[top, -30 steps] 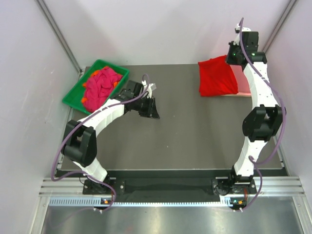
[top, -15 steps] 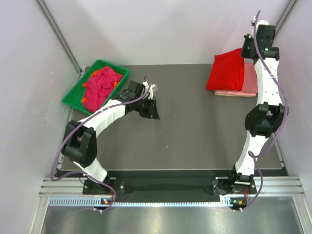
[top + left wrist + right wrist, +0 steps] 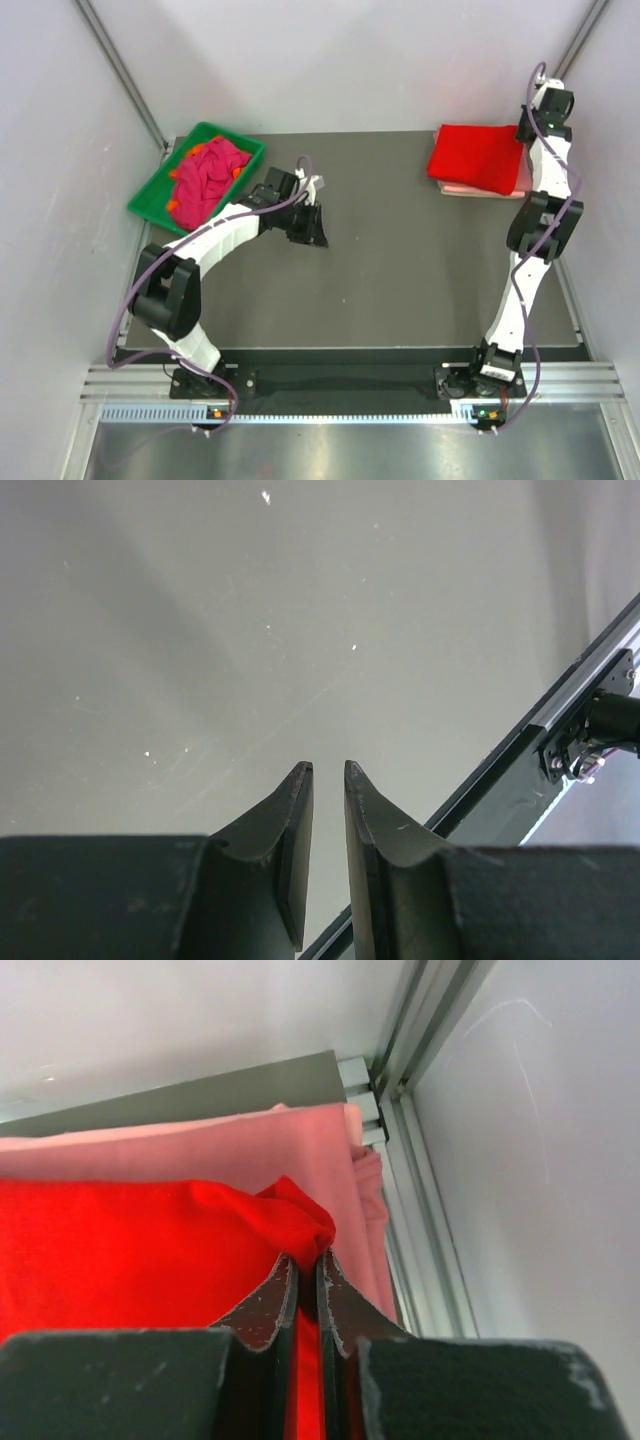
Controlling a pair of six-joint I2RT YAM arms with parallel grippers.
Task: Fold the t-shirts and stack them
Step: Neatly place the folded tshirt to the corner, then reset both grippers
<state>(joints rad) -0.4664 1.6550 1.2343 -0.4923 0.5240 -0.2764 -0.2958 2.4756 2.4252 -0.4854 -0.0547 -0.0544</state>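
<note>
My right hand (image 3: 308, 1260) pinched a corner of the red shirt (image 3: 120, 1250), lying on the pink shirt (image 3: 200, 1145) at the far right corner of the desk (image 3: 400, 250). Pulling away while pinching could drag the fold open. My left hand (image 3: 328, 770) was slightly spread, empty. Only the wrist view showed the pinch — the top view showed the whole pile.

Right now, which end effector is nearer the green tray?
Left. The left end effector sits over the table just right of the green tray; the right end effector is at the far right corner, pinching the red t-shirt.
</note>
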